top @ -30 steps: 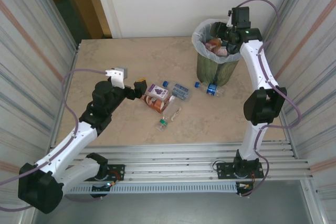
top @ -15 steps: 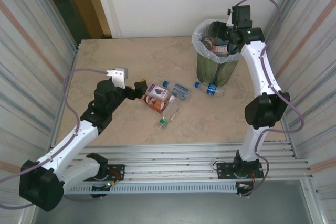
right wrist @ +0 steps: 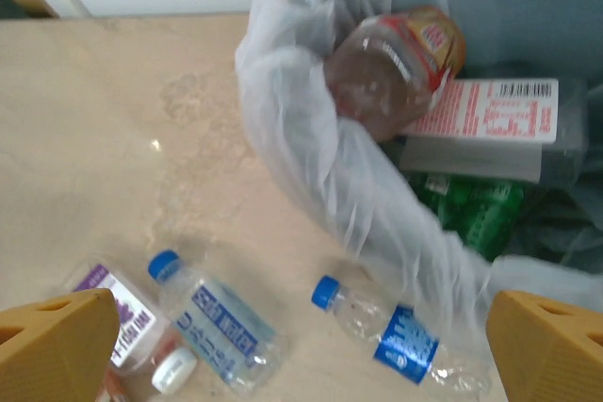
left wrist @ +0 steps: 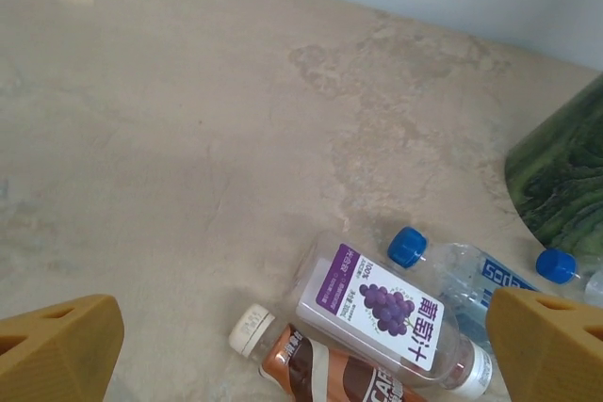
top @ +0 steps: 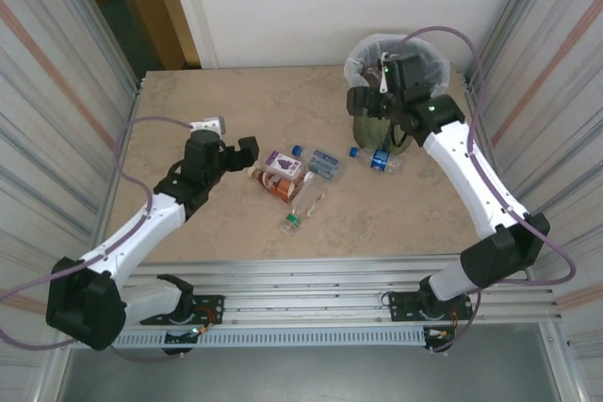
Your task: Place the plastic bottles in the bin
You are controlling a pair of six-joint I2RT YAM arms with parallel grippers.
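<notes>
Right gripper (right wrist: 301, 350) hangs with its jaws spread wide and nothing between them, just outside the rim of the bin (top: 350, 65). The bin's white liner (right wrist: 311, 167) bulges toward the fingers, and past it, inside, lie an amber bottle (right wrist: 396, 72) and a green bottle (right wrist: 471, 200). Left gripper (left wrist: 301, 355) is likewise released and empty, poised over the loose plastic bottles not yet binned. Directly ahead of its fingers a purple-labelled bottle (left wrist: 377, 313) rests against a brown bottle (left wrist: 311, 374), with a clear blue-capped bottle (left wrist: 462, 270) just beyond. Closing on one would likely shove its neighbours, and round bottles roll. Below the right gripper a second blue-capped bottle (right wrist: 396, 331) lies close to the bin's foot — a finger reaching for it could snag the liner or knock the bin. A small green-capped bottle (top: 292, 221) lies against the cluster, nearer the arm bases.
</notes>
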